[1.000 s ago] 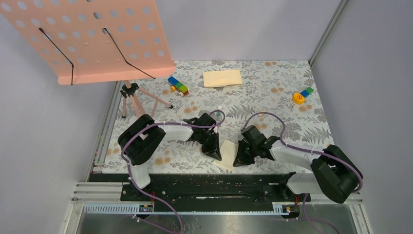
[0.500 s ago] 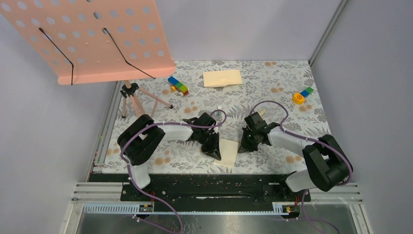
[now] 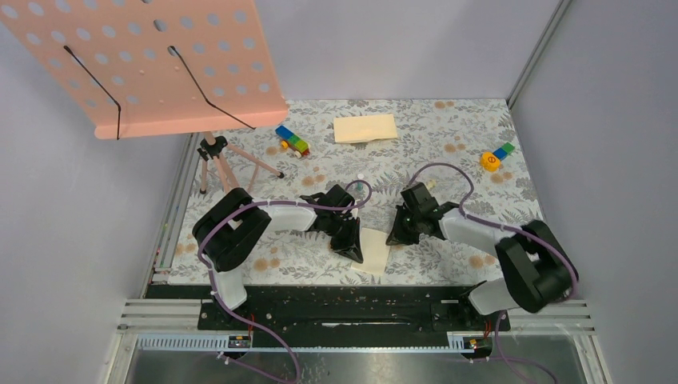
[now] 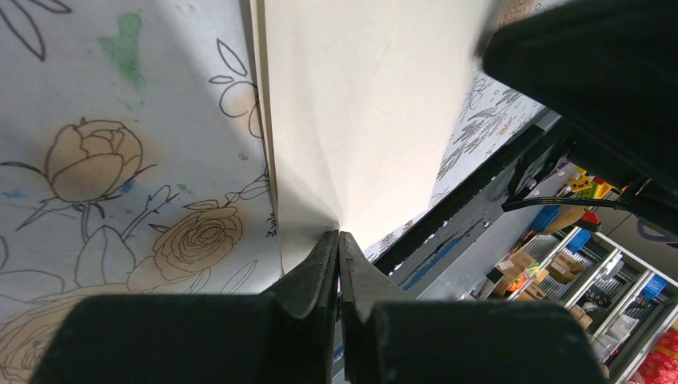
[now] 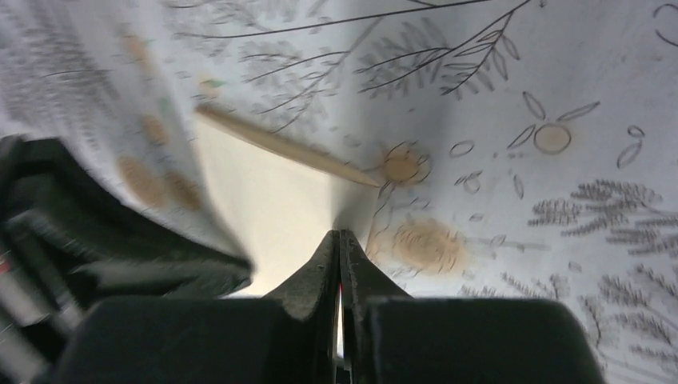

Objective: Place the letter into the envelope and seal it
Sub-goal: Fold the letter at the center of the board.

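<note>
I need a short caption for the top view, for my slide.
Left gripper and right gripper press down on the letter; the envelope lies farther back.

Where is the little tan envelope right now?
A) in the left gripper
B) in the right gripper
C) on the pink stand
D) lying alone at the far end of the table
D: the envelope lies flat by itself on the far side of the table, touched by nothing.

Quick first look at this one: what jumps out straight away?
Front and centre, the left pincer and right pincer are each shut and pressing down on a cream sheet of paper. A big pink perforated music stand looms at the far left, and the tan envelope lies flat at the far side.
</note>
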`<state>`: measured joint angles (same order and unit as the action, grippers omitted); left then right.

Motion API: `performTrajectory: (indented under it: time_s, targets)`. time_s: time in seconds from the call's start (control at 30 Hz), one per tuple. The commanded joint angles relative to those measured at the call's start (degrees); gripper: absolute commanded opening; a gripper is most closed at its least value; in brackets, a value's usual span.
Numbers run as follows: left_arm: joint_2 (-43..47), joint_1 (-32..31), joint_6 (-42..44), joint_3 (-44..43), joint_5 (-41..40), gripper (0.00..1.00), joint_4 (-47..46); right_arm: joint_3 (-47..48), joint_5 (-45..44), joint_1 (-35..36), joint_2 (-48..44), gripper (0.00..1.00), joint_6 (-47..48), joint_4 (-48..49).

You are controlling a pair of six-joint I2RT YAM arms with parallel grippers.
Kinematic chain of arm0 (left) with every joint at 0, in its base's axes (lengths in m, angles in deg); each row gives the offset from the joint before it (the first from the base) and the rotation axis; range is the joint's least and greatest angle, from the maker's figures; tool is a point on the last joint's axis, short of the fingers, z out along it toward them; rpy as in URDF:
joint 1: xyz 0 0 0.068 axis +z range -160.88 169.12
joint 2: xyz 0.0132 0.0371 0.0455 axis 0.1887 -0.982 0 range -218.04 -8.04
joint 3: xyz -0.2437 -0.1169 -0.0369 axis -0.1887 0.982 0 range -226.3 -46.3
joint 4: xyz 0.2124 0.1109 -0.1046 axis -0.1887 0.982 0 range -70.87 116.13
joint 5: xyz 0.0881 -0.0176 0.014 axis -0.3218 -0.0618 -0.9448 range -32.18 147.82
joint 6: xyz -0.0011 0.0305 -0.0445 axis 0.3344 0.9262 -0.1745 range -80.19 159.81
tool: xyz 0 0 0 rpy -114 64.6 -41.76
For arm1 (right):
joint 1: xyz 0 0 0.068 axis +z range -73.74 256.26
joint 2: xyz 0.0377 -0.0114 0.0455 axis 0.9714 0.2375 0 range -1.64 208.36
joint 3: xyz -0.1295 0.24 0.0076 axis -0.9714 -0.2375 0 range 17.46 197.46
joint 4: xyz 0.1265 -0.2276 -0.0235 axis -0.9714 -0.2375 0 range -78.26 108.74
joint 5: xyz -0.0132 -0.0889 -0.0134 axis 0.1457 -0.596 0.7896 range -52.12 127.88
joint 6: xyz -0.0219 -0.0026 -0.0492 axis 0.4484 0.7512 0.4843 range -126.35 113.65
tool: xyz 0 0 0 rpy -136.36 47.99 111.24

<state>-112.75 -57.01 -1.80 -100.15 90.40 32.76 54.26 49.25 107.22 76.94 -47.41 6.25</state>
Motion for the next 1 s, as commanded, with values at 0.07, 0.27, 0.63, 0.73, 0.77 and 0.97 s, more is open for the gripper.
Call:
performTrajectory:
  time_s: [0.07, 0.27, 0.63, 0.73, 0.77, 0.97]
  targets:
    - [2.19, 0.16, 1.83, 0.78, -4.83, 0.05, 3.46, -0.20, -0.52, -0.13, 8.66, 0.01, -1.64, 3.36]
    - [4.01, 0.08, 2.47, -1.15, -6.20, 0.05, 5.93, -4.95, 0.64, 0.49, -2.33, 0.02, -6.60, 6.53]
    - [1.02, -0.09, 1.75, -4.67, -6.81, 0.06, 6.30, -12.77, 1.34, 11.25, -5.85, 0.02, -12.08, 10.40]
    - [2.25, -0.25, 1.26, -3.91, -7.36, 0.06, 6.40, -13.84, 0.34, 11.23, -3.16, 0.02, -13.14, 11.28]
    - [2.74, -0.28, 1.11, -3.68, -7.43, 0.06, 6.61, -13.67, 0.28, 11.27, -1.62, 0.02, -13.47, 11.21]
    - [9.79, -1.55, 1.46, -3.60, -9.98, 0.06, 11.44, -12.97, 0.35, 11.30, -0.79, 0.01, -13.57, 10.90]
